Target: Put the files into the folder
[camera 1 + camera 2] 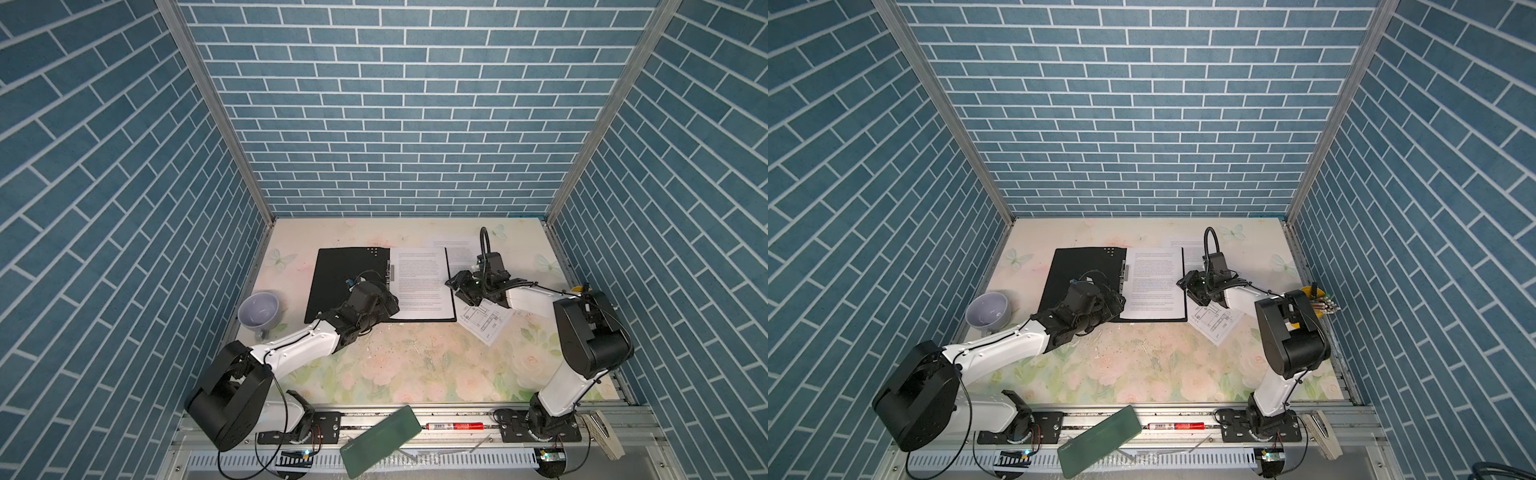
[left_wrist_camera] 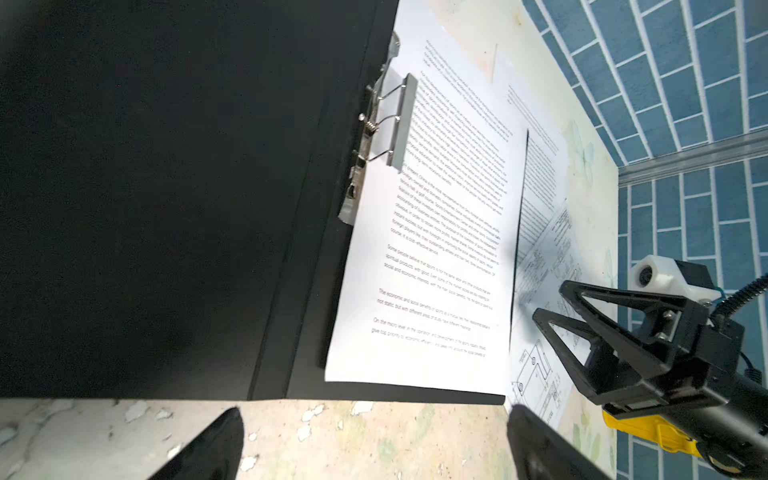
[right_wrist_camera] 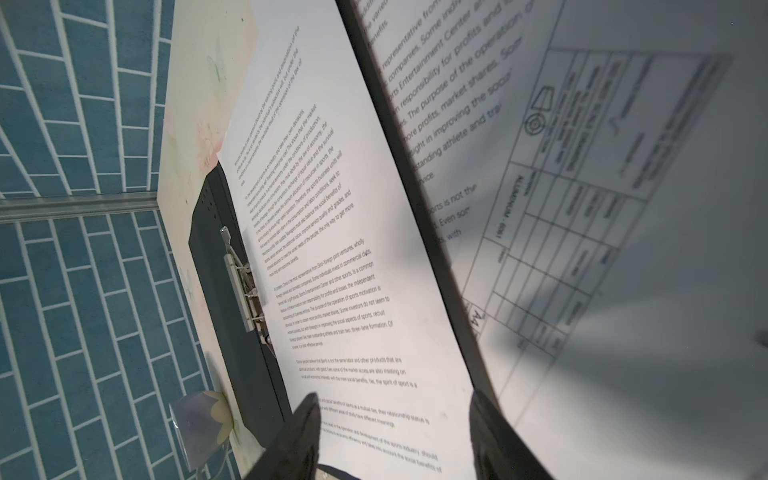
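Note:
The folder (image 1: 345, 282) lies open on the table, black inside up, with its metal clip (image 2: 399, 120) at the spine. One text sheet (image 1: 419, 282) lies on the folder's right half. A second text sheet (image 1: 459, 249) sticks out from beneath the folder's far right edge. The drawing sheet (image 1: 488, 322) lies on the table to the right, partly under my right arm. My right gripper (image 3: 395, 419) is open just above the right edge of the sheet in the folder, holding nothing. My left gripper (image 2: 374, 436) is wide open over bare table at the folder's near edge.
A lavender cup (image 1: 258, 309) stands by the left wall. On the front rail lie a dark green slab (image 1: 380, 440) and a red-and-white marker (image 1: 455, 426). A yellow holder with pens (image 1: 1316, 299) is at the right wall. Blue brick walls close three sides.

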`<state>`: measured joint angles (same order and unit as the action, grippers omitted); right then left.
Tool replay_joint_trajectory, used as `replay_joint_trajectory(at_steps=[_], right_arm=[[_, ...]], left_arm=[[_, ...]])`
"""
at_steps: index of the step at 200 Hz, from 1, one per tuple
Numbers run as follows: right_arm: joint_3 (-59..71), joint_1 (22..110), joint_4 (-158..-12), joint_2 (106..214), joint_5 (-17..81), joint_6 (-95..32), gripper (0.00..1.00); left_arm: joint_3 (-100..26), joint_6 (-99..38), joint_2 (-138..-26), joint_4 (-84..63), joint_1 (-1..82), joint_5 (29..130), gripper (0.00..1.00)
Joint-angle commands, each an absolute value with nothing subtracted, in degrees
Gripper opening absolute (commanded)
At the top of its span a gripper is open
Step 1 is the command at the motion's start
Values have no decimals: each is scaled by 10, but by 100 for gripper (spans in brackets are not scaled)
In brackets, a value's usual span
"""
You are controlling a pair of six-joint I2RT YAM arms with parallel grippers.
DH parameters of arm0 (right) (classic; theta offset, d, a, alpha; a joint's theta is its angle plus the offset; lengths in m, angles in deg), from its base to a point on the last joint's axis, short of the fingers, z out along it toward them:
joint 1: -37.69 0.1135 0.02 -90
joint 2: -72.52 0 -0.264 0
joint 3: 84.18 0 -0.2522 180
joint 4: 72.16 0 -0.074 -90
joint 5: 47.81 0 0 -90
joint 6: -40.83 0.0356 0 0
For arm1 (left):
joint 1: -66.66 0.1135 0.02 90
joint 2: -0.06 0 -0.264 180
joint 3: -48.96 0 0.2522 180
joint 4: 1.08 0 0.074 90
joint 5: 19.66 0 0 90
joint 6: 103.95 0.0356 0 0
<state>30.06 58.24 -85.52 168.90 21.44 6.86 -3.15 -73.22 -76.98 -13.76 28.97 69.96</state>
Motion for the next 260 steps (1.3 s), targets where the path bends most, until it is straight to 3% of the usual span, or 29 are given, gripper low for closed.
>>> replay_joint_trajectory(at_steps=[1, 69, 120, 170, 260], right_arm=[[277, 572, -939, 1644, 256, 2, 60], [343, 521, -978, 1558, 294, -46, 64], [405, 485, -987, 1485, 329, -57, 77], [428, 456, -1007, 1451, 350, -63, 87], [482, 390, -1038, 1395, 344, -80, 88]], left_arm=[[-59, -714, -778, -163, 280, 687, 100], [-151, -680, -841, -175, 251, 699, 100], [-253, -652, -944, -169, 245, 745, 100], [-410, -627, -1066, -206, 241, 796, 100], [-731, -597, -1311, -284, 233, 877, 100]])
